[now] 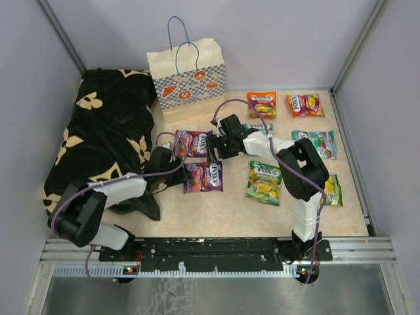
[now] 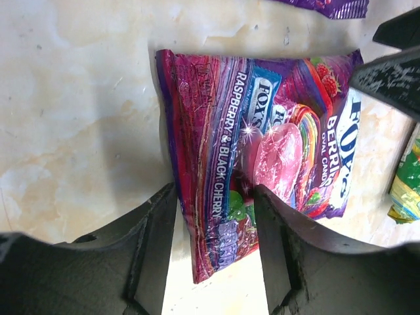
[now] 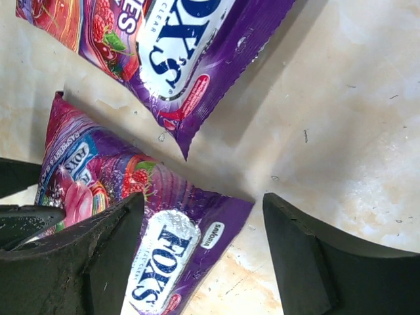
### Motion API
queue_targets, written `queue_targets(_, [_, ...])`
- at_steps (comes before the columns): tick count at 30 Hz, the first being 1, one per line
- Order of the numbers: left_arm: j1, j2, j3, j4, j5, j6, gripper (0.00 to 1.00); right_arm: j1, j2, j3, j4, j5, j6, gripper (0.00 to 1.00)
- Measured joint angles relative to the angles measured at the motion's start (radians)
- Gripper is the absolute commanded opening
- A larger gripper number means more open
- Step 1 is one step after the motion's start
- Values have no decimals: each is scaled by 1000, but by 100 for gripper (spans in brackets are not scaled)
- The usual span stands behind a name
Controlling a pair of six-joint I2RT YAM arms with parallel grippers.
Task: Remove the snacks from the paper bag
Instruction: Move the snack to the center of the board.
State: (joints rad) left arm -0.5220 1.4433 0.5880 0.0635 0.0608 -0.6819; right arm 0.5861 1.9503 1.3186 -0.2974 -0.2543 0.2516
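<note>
I log left gripper (image 2: 213,197) spread, straddling purple packet (image 2: 262,131) corner; right gripper (image 3: 202,210) spread over same packet. I log bag (image 1: 187,65) upper centre.

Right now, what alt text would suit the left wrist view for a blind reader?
A purple candy packet lies on a pale marbled table, its near end between the left claw's two black fingers. The right claw and a green packet edge in at right.

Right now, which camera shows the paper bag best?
The top external view. There the paper bag stands whole at the back of the table, with its blue handles and checkered band in sight. Neither wrist view shows it at all; both look down at purple snack packets on the tabletop.
</note>
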Motion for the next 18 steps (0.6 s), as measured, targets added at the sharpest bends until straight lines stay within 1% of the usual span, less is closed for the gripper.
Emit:
queue_targets(2, [0, -15, -10, -11, 2, -3, 59, -7, -1, 0, 3, -3, 6, 74])
queue_targets(6, [0, -34, 2, -63, -20, 11, 80, -15, -5, 0, 5, -2, 14, 74])
queue_targets(8, [9, -34, 47, -128, -53, 42, 84, -15, -5, 16, -5, -1, 19, 73])
queue_targets(10, [45, -21, 126, -203, -78, 96, 85, -15, -5, 58, -26, 5, 25, 68])
queue_targets(13, [124, 11, 251, -254, -90, 153, 85, -15, -5, 136, -45, 15, 38, 63])
queue_targets(15, [174, 40, 336, -263, -94, 188, 82, -15, -5, 188, -38, 27, 53, 58])
queue_targets(16, [201, 60, 382, -266, -95, 209, 79, -16, -5, 203, -25, 33, 66, 53])
queue_targets(18, [233, 97, 438, -266, -104, 234, 78, -20, -4, 208, 9, 42, 96, 48])
